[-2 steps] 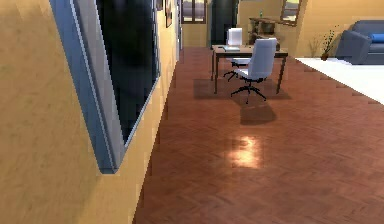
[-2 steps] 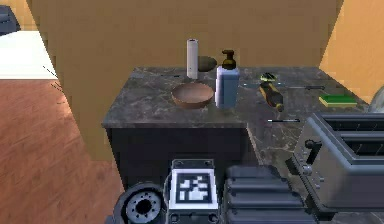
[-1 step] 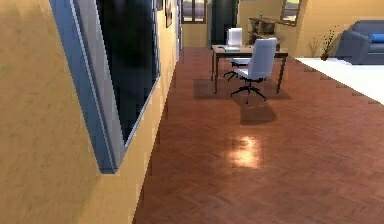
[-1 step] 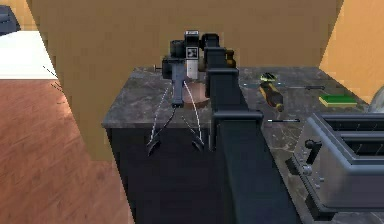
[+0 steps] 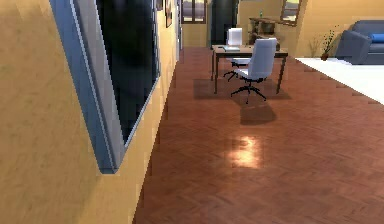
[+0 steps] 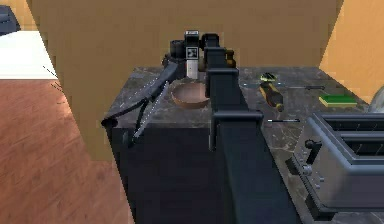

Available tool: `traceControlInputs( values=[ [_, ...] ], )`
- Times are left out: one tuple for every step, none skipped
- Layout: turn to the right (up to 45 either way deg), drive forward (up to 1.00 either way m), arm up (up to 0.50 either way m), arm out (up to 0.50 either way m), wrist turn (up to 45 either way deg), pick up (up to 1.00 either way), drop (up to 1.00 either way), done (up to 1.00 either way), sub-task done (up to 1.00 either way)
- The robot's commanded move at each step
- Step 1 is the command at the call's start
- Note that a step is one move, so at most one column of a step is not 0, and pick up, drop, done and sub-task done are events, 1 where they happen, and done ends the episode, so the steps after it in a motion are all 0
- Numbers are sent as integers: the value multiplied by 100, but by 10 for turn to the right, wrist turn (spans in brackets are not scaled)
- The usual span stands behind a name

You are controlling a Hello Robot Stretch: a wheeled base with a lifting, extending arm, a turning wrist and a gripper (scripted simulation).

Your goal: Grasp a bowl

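A shallow brownish bowl [image 6: 190, 94] lies on a dark speckled countertop [image 6: 146, 88] in the arm side view. The arm's dark bar rises from the bottom edge to just right of the bowl, with its two white marked squares behind it. From there the gripper [image 6: 124, 128] reaches down to the left, and its thin fingers [image 6: 150, 100] cross the counter beside the bowl toward the counter's near left corner. I cannot tell whether the gripper touches the bowl or holds anything.
On the counter lie a brown-handled utensil [image 6: 270, 95], a green sponge [image 6: 338, 100] and a silver toaster [image 6: 345, 150], with a yellow wall behind. In the forward view a window [image 5: 125, 60] lines the left wall. Across open wood floor stand a desk [image 5: 248, 52], a white office chair [image 5: 258, 66] and a blue sofa [image 5: 362, 42].
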Motion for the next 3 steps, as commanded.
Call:
traceControlInputs(
  values=[
    [0, 0, 0, 0, 450, 0, 0, 0, 0],
    [0, 0, 0, 0, 450, 0, 0, 0, 0],
    [0, 0, 0, 0, 450, 0, 0, 0, 0]
  ],
)
